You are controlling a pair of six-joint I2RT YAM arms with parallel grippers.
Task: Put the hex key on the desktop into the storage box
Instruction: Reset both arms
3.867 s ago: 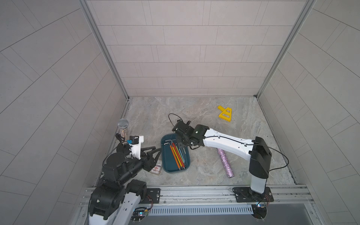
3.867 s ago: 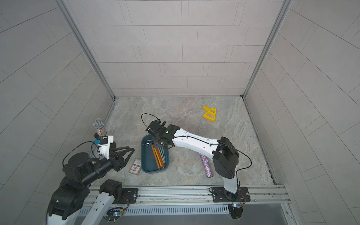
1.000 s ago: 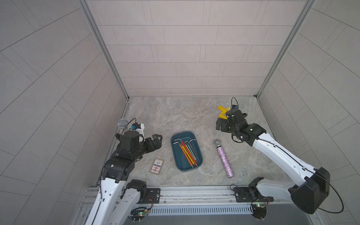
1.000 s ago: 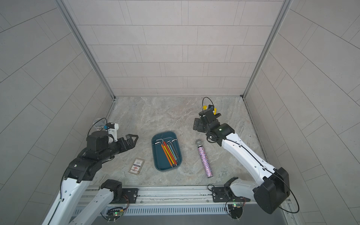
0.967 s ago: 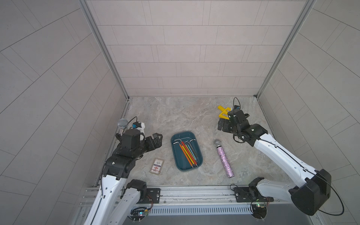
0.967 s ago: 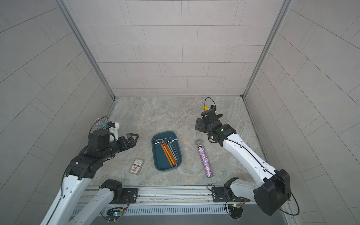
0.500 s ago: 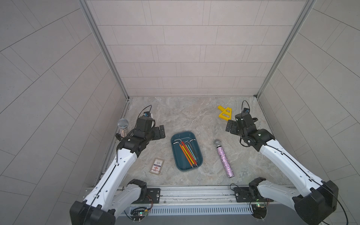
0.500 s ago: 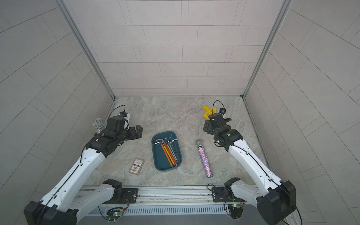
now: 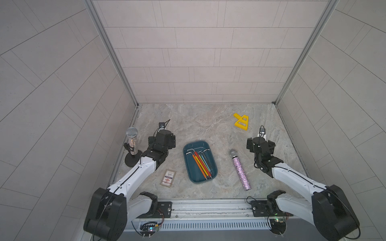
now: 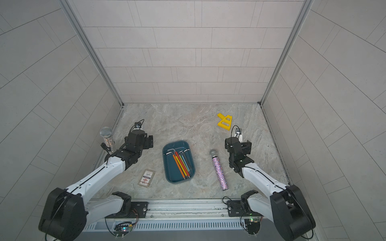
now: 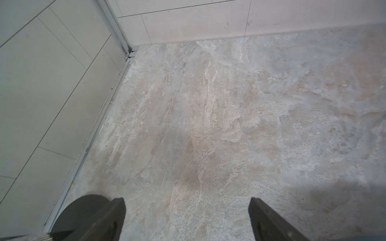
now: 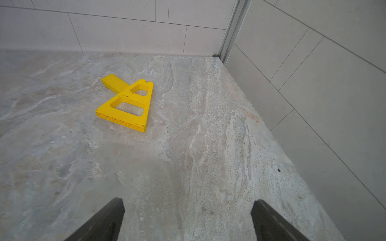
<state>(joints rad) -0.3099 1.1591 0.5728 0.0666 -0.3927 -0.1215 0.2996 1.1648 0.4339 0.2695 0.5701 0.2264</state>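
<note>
Withdrawn sideways, end effectors spread (empty), teal storage box holding coloured hex keys

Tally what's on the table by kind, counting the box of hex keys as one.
Microphones: 2, lying microphone and standing microphone
Storage box holding hex keys: 1
Yellow frame: 1
Card pack: 1
Total: 5

The shallow teal storage box lies flat with the coloured hex keys inside, between the fingers of the left gripper and right gripper, well apart from both.
</note>
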